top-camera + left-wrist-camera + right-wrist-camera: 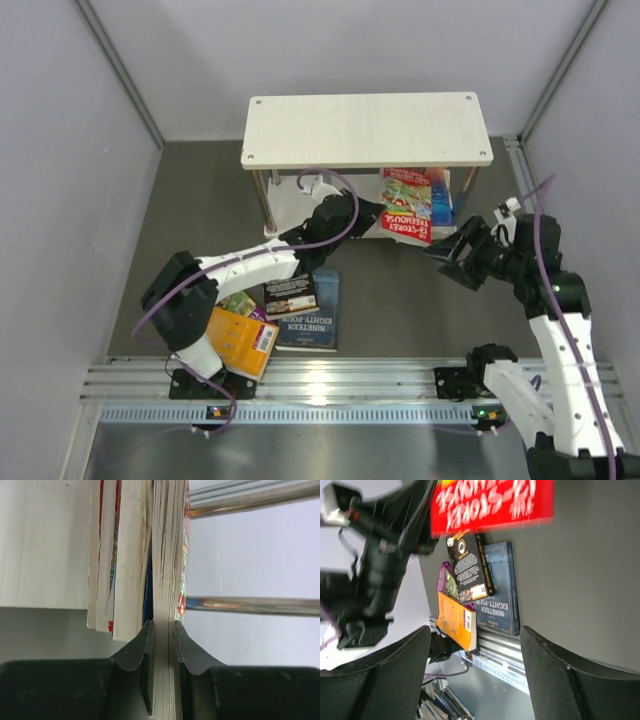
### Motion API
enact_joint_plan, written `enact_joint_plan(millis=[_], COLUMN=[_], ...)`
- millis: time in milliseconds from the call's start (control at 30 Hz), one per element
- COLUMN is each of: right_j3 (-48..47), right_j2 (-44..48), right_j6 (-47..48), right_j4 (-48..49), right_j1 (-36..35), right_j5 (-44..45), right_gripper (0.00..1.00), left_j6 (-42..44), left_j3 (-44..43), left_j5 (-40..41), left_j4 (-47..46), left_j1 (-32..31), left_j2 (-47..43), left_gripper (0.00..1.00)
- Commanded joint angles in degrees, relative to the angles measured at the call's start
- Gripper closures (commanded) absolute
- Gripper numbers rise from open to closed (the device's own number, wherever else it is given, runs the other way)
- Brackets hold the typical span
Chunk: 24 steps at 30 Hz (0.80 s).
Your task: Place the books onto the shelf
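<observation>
The shelf (365, 130) stands at the back, with several books stacked flat at the right end of its lower tier. My left gripper (368, 213) reaches under the top board and is shut on the page edge of the red book (408, 215), which leans out at the front. In the left wrist view the left gripper (163, 627) pinches that book (165, 570) on top of other flat books (127, 555). My right gripper (450, 255) hangs just right of the red book, open and empty. The right wrist view shows the right gripper (476, 630) with nothing between its fingers.
On the floor near the left arm's base lie a dark blue book (320, 315), a black book (290, 295), an orange book (243, 340) and a purple-green one (238, 302). Grey walls close in both sides. A metal rail (350, 385) runs along the near edge.
</observation>
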<state>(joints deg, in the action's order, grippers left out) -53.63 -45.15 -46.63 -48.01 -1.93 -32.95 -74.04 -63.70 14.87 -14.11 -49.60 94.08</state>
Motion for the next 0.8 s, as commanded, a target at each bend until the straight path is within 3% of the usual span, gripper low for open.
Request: enact_joint_plan(millis=[0,267,467,767], right_j3=[-0.77,-1.04,-0.95,0.01], right_j2=[5.41,12.89,14.21,15.00], right_j6=[1.18,5.41,6.11,8.57], right_j4=[-9.37,-21.59,-23.01,-24.76], right_j1=[0.79,0.79,0.79,0.70], right_j5=[1.66,2.19,1.31,0.78], right_gripper=[0.28,0.28,0.28,0.28], left_j6=[-4.52,-9.63,-10.07,-8.22], left_j3=[-2.30,-2.57,-4.50,-13.81], left_j5=[2.35,3.57,6.83,3.67], left_j4=[-9.52,-19.46,-18.94,-12.97], left_j1=[0.03,-0.23,-0.23,-0.32], left_j2=[3.55,11.03,13.23,18.94], left_gripper=[1.00,1.00,1.00,0.97])
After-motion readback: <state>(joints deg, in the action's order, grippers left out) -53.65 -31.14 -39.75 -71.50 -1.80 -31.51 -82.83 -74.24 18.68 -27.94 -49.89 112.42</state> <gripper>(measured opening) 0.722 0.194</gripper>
